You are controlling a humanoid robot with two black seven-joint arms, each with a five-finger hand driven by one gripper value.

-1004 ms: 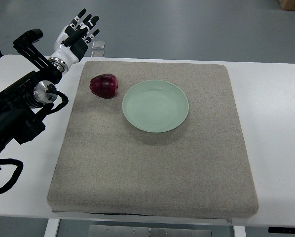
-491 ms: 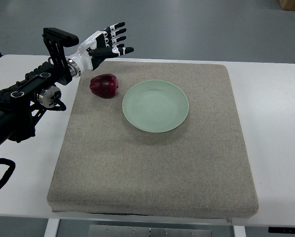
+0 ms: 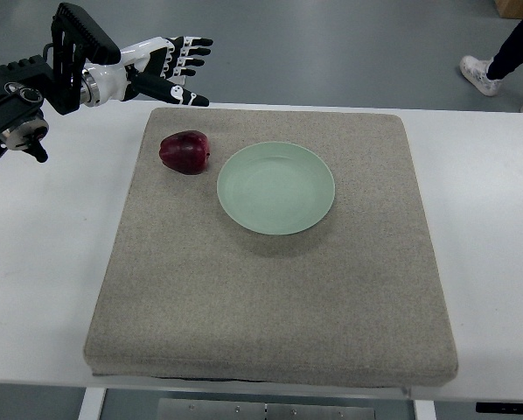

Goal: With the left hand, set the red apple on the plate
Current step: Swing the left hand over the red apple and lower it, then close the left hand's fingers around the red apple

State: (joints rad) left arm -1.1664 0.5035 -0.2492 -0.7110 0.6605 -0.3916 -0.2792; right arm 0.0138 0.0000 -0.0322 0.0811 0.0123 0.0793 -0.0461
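A dark red apple [image 3: 184,152] lies on the grey mat [image 3: 270,289], just left of the pale green plate [image 3: 275,188] and apart from it. The plate holds nothing. My left hand [image 3: 176,66] hovers beyond the mat's far left corner, above and behind the apple, with its fingers spread and holding nothing. Its arm [image 3: 43,79] comes in from the upper left edge. The right arm is out of view.
The mat lies on a white table [image 3: 43,262]. A person's leg and shoe [image 3: 489,61] show on the floor at the top right, away from the table.
My left arm has swung up and back toward the upper left. The hand has turned from pointing up to reaching sideways behind the apple. A person's leg has come into view at top right.
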